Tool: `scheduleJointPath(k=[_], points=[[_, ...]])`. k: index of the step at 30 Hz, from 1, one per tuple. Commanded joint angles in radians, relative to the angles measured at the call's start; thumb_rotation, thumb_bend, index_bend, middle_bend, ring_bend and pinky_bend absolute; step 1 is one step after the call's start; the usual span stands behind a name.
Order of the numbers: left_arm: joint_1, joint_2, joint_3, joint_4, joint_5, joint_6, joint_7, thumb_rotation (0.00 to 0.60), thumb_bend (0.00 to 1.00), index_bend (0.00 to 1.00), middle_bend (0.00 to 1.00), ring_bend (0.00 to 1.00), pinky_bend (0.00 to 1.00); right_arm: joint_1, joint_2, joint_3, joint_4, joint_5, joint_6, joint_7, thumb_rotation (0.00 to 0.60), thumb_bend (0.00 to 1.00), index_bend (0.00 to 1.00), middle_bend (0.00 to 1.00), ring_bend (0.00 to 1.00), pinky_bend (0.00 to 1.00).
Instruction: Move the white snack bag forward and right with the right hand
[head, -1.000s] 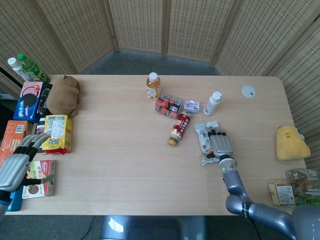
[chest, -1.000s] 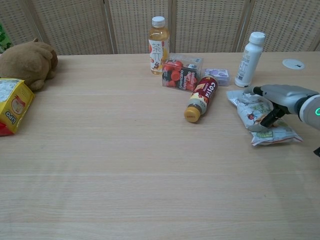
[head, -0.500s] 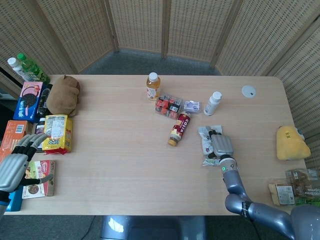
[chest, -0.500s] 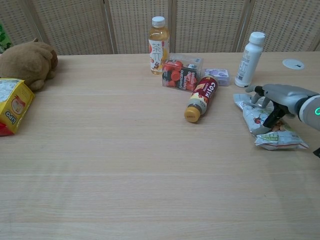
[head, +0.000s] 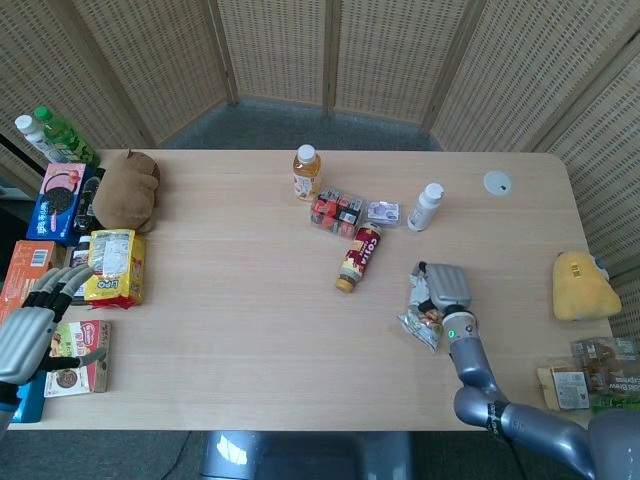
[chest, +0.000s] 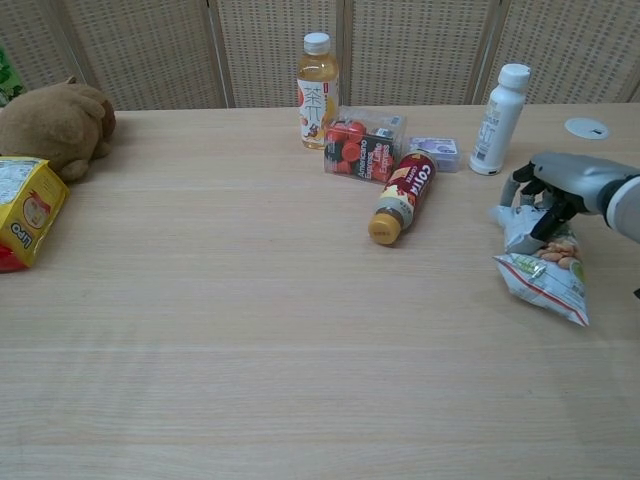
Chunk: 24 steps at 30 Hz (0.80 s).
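The white snack bag (head: 424, 317) (chest: 545, 263) is lifted at its top end, its lower end resting on the table at the right side. My right hand (head: 443, 287) (chest: 553, 184) grips the bag's upper edge, fingers curled over it. My left hand (head: 28, 328) hovers at the far left table edge with fingers spread and nothing in it; the chest view does not show it.
A red coffee bottle (head: 358, 257) lies left of the bag. A white bottle (head: 426, 206), tea bottle (head: 306, 172) and snack packs (head: 338, 211) stand behind. A yellow plush (head: 582, 286) and packets (head: 585, 378) sit at the right edge. Boxes, yellow bag (head: 114, 266) and brown plush (head: 128, 188) fill the left.
My right hand closed on the bag's top and tipped it up slightly; the bag now rests tilted with its lower end on the table instead of lying flat. The left hand stayed still.
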Motion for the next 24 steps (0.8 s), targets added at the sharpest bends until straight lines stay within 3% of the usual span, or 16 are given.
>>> scheduleJointPath(k=[1,24], points=[[0.001,0.0,0.0,0.0,0.0,0.002,0.001,0.574,0.07,0.0,0.0,0.0,0.0,0.0,0.023,0.01,-0.022,-0.006,0.009,0.005,0.6,0.1,0.42,0.75,1.0,1.0],[0.007,-0.019,0.008,0.001,0.004,0.001,0.008,0.571,0.07,0.0,0.0,0.0,0.0,0.067,0.32,0.146,-0.33,-0.032,0.041,0.012,0.6,0.11,0.44,0.77,1.0,1.0]])
